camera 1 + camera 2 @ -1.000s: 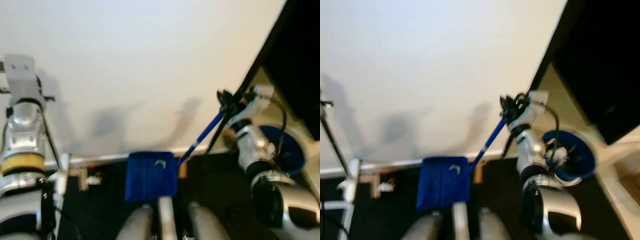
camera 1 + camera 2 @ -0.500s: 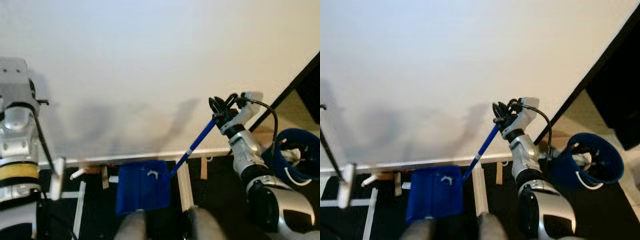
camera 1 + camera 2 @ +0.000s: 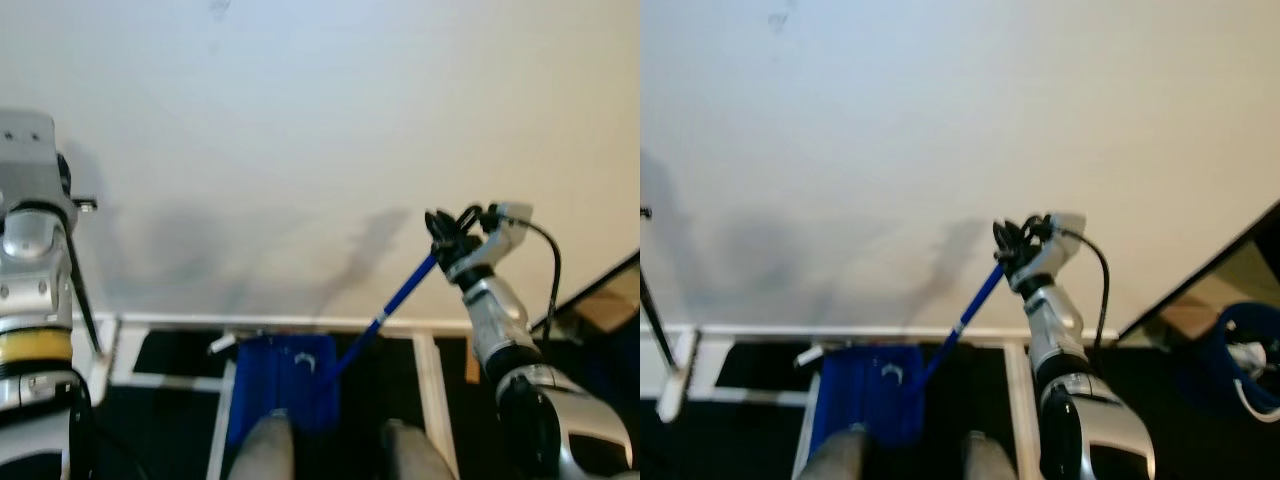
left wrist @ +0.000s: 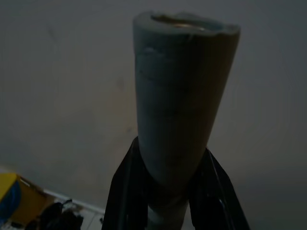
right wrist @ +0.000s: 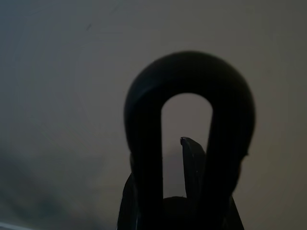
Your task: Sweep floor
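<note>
Gripping dustpan handle, right end effector; left end effector around pole

Blue dustpan partly behind the robot's legs; bucket cut by edge.

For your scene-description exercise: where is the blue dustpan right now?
In the left eye view, the blue dustpan sits low at centre on the dark floor by the white wall's baseboard, its long handle rising rightward into the right gripper.

Left gripper jaws clamped, arm raised, right gripper jaws closed, forearm upright
</note>
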`<state>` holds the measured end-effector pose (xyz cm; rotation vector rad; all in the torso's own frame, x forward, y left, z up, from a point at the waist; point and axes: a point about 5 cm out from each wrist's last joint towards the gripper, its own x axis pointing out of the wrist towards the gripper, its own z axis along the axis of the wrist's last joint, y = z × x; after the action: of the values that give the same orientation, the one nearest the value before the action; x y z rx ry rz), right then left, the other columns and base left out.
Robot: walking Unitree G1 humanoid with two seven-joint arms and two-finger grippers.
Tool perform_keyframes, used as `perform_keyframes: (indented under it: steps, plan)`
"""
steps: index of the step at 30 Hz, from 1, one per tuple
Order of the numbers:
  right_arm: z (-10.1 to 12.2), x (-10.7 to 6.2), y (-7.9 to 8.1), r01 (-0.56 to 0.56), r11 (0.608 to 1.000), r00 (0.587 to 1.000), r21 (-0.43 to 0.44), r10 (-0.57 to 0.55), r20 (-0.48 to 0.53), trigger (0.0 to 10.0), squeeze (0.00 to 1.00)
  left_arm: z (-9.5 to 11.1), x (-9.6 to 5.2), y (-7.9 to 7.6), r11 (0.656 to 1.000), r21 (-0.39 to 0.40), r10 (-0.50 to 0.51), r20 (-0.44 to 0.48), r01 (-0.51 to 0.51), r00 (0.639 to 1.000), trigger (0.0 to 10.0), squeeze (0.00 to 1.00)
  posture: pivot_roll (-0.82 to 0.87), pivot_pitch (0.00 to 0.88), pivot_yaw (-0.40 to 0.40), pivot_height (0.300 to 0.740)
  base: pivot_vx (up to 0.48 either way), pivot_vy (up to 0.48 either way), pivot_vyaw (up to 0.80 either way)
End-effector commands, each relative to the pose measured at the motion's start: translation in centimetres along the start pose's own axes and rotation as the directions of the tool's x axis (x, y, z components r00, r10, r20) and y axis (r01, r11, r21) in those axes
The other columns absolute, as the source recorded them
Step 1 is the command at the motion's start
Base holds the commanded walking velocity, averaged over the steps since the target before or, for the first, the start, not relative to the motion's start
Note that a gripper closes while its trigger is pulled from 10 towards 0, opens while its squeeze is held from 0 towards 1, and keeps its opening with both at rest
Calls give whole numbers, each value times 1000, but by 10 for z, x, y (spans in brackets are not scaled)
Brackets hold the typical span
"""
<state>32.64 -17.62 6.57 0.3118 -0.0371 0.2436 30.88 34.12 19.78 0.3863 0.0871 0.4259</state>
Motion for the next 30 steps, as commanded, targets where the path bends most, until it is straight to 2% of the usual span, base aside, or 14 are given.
perform_keyframes:
  steps: [1, 2, 6, 7, 9, 18, 21, 30]
  plan:
    - [5, -1, -5, 26, 1000, 999, 11, -27, 40, 10000, 0, 12, 1, -3, 998, -48, -47, 31, 48, 998, 10000, 0, 200, 29, -50, 740, 0, 0, 0]
    - [6, -5, -11, 52, 999, 998, 4, -52, 42, 10000, 0, 12, 3, -12, 994, -49, -101, 26, 102, 995, 10000, 0, 200, 29, -50, 740, 0, 0, 0]
    - [6, -7, -13, 60, 998, 997, 1, -60, 43, 10000, 0, 12, 2, -19, 993, -3, -122, 29, 122, 992, 10000, 0, 187, 26, -41, 740, 0, -240, 0]
    - [6, -9, -14, 62, 998, 997, -2, -62, 48, 10000, 0, 10, 2, -28, 988, 0, -154, 20, 154, 988, 10000, 0, 169, 32, -32, 740, 0, -480, 0]
    - [7, -11, -16, 66, 998, 996, -5, -65, 54, 10000, 0, 9, 1, -35, 984, -7, -178, 18, 178, 984, 10000, 0, 160, 23, -28, 740, 0, -480, 0]
    - [3, -22, -24, 88, 996, 995, -20, -87, 45, 10000, 0, 7, 0, -45, 977, -13, -213, 23, 213, 977, 10000, 0, 137, 10, -25, 740, 0, -480, 0]
    - [3, -25, -26, 95, 995, 994, -25, -94, 46, 10000, 0, 7, 0, -46, 978, -36, -205, 39, 206, 978, 10000, 0, 133, 5, -24, 740, 0, -338, 0]
    - [6, -28, -30, 90, 995, 995, -43, -88, 44, 10000, 0, 5, 2, -48, 982, -37, -182, 36, 183, 983, 10000, 0, 118, 1, -27, 740, 0, 0, 0]
